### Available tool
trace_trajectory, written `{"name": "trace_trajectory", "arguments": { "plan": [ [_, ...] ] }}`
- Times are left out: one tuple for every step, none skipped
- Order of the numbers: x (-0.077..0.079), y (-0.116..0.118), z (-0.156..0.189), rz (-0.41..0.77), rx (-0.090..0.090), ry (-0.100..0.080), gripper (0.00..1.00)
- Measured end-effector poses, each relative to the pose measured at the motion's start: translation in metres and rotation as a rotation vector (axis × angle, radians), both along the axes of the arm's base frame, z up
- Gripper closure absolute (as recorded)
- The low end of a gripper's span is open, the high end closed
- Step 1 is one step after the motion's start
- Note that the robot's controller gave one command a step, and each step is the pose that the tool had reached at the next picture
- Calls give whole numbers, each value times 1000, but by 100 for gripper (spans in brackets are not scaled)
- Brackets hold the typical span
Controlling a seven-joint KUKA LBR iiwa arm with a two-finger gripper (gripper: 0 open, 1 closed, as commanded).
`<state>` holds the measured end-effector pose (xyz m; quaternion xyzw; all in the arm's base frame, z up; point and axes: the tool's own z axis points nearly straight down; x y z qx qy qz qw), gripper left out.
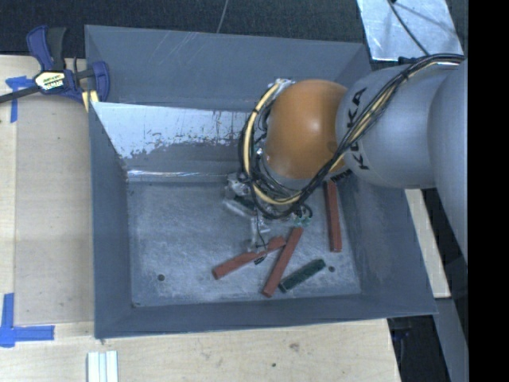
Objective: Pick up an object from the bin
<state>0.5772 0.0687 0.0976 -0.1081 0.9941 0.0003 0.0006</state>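
Observation:
My gripper (259, 237) reaches down under the orange cover to the middle of the bin floor. Its tip sits right at the upper end of a reddish-brown stick (245, 262) that lies slanted from lower left to upper right. A second reddish-brown stick (282, 263) crosses close to it, leaning steeply toward the right. A dark green stick (303, 274) lies just right of these, near the front wall. Whether anything sits between the fingers is hidden.
A third reddish-brown stick (332, 217) lies nearly upright along the right wall, partly under the arm. A small dark speck (161, 277) rests on the floor at the front left. The arm and its cables cover the bin's back right.

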Motion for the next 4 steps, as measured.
{"name": "trace_trajectory", "arguments": {
  "plan": [
    [-30, 38, 3, 143, 0, 1, 0],
    [-45, 5, -27, 148, 0, -1, 0],
    [-41, -14, -26, 222, 0, -5, 100],
    [-41, -14, -26, 222, 0, -5, 100]
  ]
}}
